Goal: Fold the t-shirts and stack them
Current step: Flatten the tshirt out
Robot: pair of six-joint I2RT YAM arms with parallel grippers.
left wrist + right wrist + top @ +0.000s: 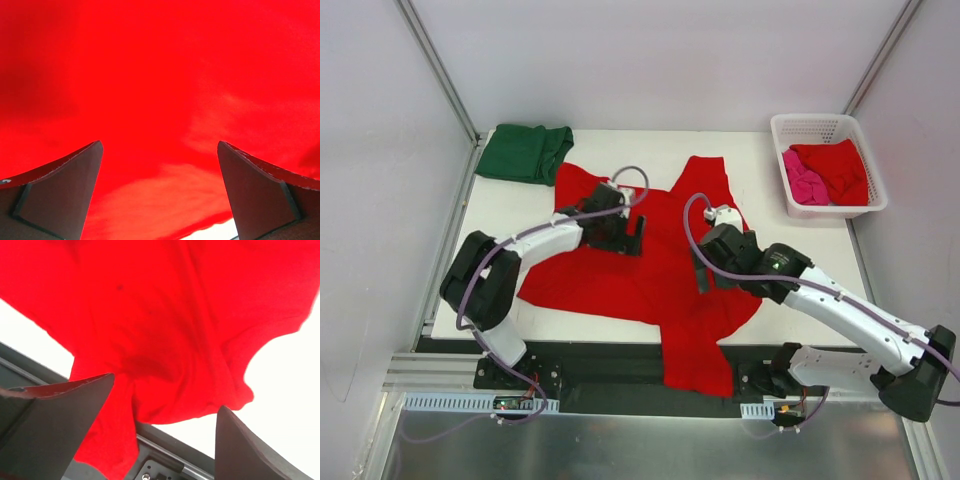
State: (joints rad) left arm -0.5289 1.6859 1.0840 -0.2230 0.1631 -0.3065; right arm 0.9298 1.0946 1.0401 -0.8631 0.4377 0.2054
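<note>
A bright red t-shirt (640, 275) lies spread on the white table (500, 215), and one end hangs over the near edge. My left gripper (638, 235) is open just above its upper middle. In the left wrist view red cloth (160, 75) fills the gap between the fingers of that gripper (159, 145). My right gripper (700, 272) is open over the shirt's right half. In the right wrist view the shirt (150, 315) lies below that gripper (166, 391), which holds nothing. A dark green t-shirt (525, 152) lies folded at the back left.
A white lattice basket (820, 120) at the back right holds another red t-shirt (840, 165) and a pink one (805, 185). The table's dark front rail (165, 450) runs under the hanging cloth. White walls enclose the table on three sides.
</note>
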